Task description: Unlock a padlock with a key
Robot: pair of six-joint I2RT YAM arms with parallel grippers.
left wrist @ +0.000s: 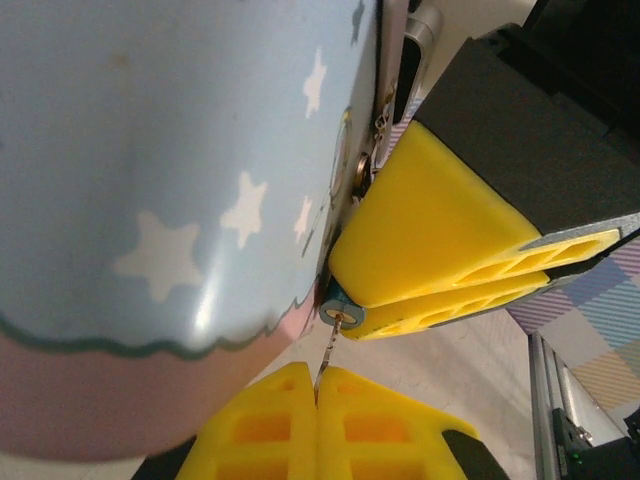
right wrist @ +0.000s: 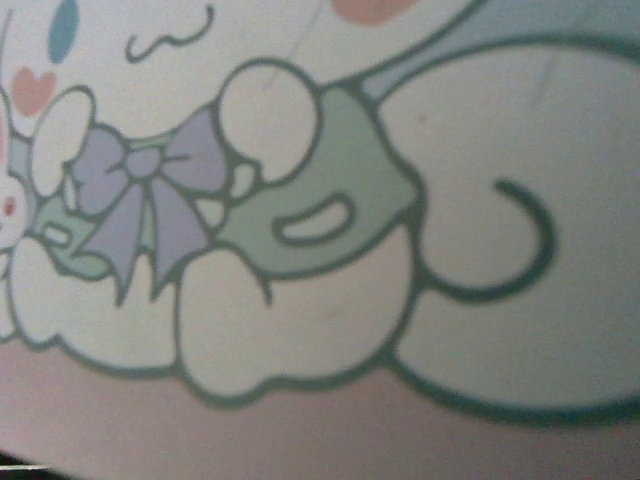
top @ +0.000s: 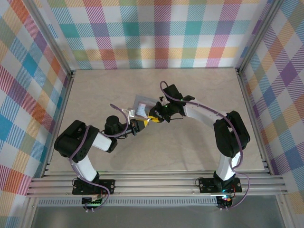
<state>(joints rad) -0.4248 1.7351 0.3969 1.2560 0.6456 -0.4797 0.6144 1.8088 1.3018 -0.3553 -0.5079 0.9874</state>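
Observation:
The tiny padlock (left wrist: pixel 343 313) shows as a bluish round end with a keyhole, poking out between the yellow fingers (left wrist: pixel 440 225) of my right gripper (left wrist: pixel 350 296), which is shut on it. A thin metal key (left wrist: pixel 331 350) runs from that keyhole down into my left gripper (left wrist: pixel 318 380), whose yellow fingers are shut on the blade. In the top view the left gripper (top: pixel 143 123) and right gripper (top: pixel 155 118) meet tip to tip at mid-table. The rest of the padlock's body is hidden by the fingers.
A pale blue cartoon-print tin (top: pixel 141 106) lies just behind the grippers, and its starred side (left wrist: pixel 150 150) and printed lid (right wrist: pixel 300 250) loom close to both wrist cameras. Plaid walls and metal rails (top: pixel 156 183) bound the beige table (top: pixel 95 90).

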